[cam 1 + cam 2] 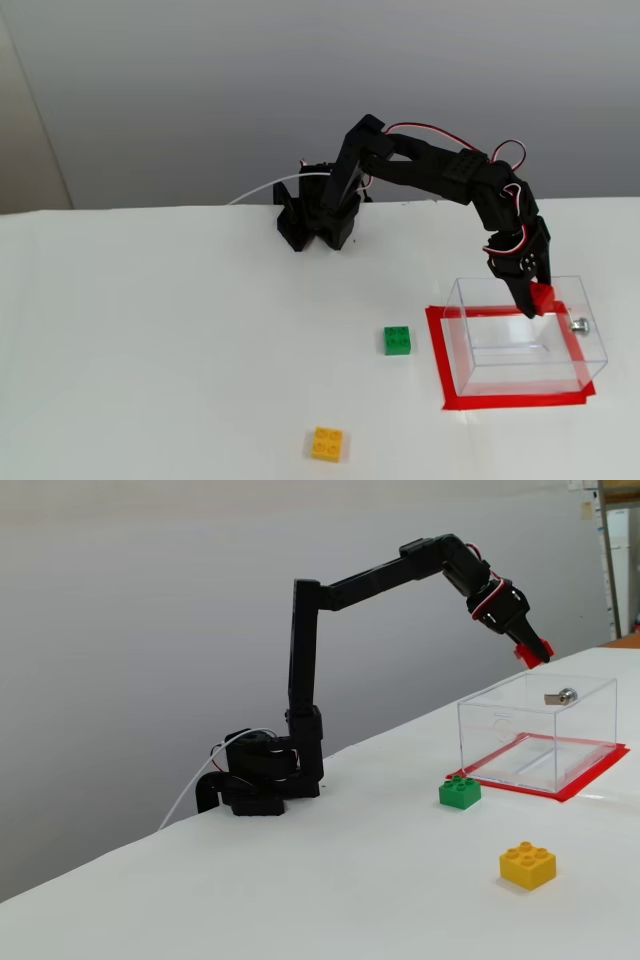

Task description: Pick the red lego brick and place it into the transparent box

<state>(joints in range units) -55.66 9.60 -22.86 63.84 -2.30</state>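
Jaws clamped on red lego brick (pixel 533 654), transparent box (pixel 520 742) just below jaws, green brick (pixel 459 791) well apart on counter (pixel 330 880)

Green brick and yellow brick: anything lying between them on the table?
Nothing. In both fixed views the stretch of white table from the green brick to the yellow brick is bare.
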